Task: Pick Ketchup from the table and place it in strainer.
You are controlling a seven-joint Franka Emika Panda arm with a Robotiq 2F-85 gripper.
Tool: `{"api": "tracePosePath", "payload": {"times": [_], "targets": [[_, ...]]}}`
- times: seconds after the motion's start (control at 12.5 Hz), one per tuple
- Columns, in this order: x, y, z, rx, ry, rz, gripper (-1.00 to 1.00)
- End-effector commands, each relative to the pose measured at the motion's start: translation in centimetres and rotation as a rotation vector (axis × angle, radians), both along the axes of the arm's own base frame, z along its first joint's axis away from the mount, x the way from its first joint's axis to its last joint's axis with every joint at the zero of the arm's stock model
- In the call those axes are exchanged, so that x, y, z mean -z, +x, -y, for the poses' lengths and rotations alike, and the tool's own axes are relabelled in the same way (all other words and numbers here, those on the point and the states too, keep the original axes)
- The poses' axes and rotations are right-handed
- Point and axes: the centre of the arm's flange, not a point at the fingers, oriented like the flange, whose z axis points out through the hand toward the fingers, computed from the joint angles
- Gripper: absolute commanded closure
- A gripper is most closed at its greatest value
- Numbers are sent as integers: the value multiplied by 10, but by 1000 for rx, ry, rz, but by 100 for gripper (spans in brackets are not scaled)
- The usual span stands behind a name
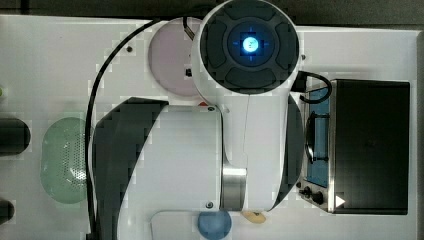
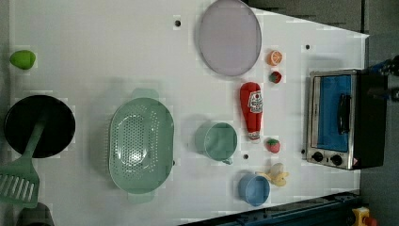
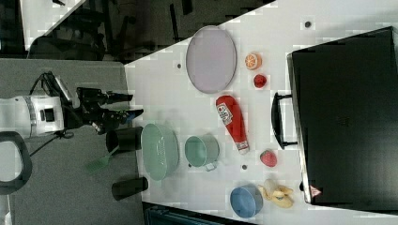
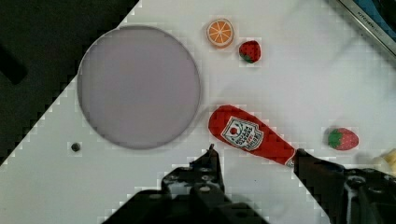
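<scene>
The ketchup [image 4: 250, 135] is a bright-red bottle with a white label, lying flat on the white table beside the purple plate [image 4: 139, 86]. My gripper [image 4: 256, 157] hangs above it, open, with one finger near the bottle's base end and the other by its cap end; nothing is held. In the left view the ketchup [image 2: 251, 110] lies to the right of the green mug [image 2: 217, 141]. The strainer [image 2: 141, 143], a pale mint-green perforated oval basket, sits further to the left view's left. In the top view my arm [image 1: 225, 125] covers the table's middle, and the strainer [image 1: 62, 160] shows beside it.
A toaster oven [image 2: 339, 117] stands at the left view's right. Two strawberries [image 2: 275, 76] [image 2: 273, 145] and an orange slice [image 2: 275, 57] lie near the ketchup. A blue bowl [image 2: 254, 189] and a banana [image 2: 277, 175] sit lower down. A black pan [image 2: 40, 125] with a green spatula [image 2: 19, 181] is at the left view's left.
</scene>
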Motion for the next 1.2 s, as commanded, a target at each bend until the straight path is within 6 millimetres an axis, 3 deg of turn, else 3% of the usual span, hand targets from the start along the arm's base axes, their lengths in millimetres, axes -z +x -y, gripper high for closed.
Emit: {"api": "tracePosePath", "payload": {"times": [0.08, 0.24, 0.56, 0.8, 1.2], "targets": [[-27, -89, 25, 55, 6, -96, -59], [-17, -86, 23, 43, 6, -110, -99], [31, -69, 13, -81, 10, -144, -100], [78, -51, 8, -354, 20, -125, -100], [175, -35, 9, -836, 44, -105, -100]]}}
